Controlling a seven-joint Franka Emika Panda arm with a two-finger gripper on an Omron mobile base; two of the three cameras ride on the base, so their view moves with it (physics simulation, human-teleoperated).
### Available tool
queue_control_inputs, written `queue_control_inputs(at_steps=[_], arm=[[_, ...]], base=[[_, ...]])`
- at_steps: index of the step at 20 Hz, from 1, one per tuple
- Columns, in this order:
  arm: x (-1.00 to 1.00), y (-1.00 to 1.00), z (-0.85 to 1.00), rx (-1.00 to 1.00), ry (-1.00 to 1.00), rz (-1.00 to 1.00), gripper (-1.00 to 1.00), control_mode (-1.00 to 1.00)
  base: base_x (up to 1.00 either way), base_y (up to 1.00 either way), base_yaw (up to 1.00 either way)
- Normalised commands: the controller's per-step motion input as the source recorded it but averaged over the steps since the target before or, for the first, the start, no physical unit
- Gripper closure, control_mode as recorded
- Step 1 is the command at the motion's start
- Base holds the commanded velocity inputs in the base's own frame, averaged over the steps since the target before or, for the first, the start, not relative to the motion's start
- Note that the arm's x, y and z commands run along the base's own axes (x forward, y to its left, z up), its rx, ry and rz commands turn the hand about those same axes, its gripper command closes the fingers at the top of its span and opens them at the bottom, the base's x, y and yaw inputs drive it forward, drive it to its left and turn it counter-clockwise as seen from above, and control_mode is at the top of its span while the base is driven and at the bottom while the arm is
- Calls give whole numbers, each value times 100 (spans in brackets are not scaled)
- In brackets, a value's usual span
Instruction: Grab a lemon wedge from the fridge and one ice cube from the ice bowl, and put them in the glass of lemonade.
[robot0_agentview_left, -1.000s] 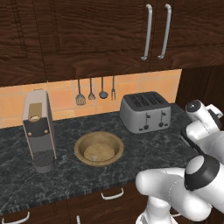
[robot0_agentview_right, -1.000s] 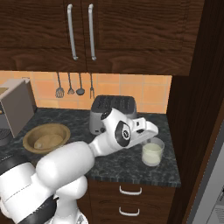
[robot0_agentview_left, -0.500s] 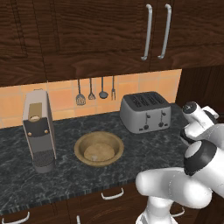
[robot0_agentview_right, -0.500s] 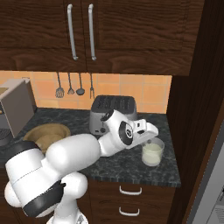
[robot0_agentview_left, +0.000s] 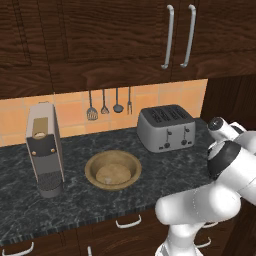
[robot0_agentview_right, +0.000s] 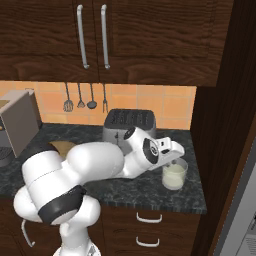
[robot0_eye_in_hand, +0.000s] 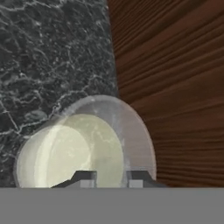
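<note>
Dark marbled black stone bench (robot0_agentview_left: 150, 180) runs along an orange-tiled backsplash (robot0_agentview_left: 150, 97), with dark wood upper cabinets (robot0_agentview_left: 100, 40) above carrying two long vertical silver handles (robot0_agentview_left: 179, 36). Four dark utensils hang on the backsplash (robot0_agentview_left: 109, 104), a boxy silver four-slot toaster (robot0_agentview_left: 166, 128) sits at the back of the bench, and a tall beige-and-grey coffee machine (robot0_agentview_left: 44, 149) stands at the left end. Dark wood drawer fronts with small curved silver pulls (robot0_agentview_right: 148, 218) sit below, and a tall dark wood side panel (robot0_agentview_right: 220, 125) closes off the bench on the right.
</note>
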Motion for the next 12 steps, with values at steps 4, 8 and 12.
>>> queue_control_inputs(at_steps=[4,8,12], arm=[[29,-13,-15,0,0,0,100,-100],[34,-15,-25,0,0,0,100,-100],[12,-11,-29,0,0,0,100,-100]], base=[[0,0,0],[0,0,0],[0,0,0]])
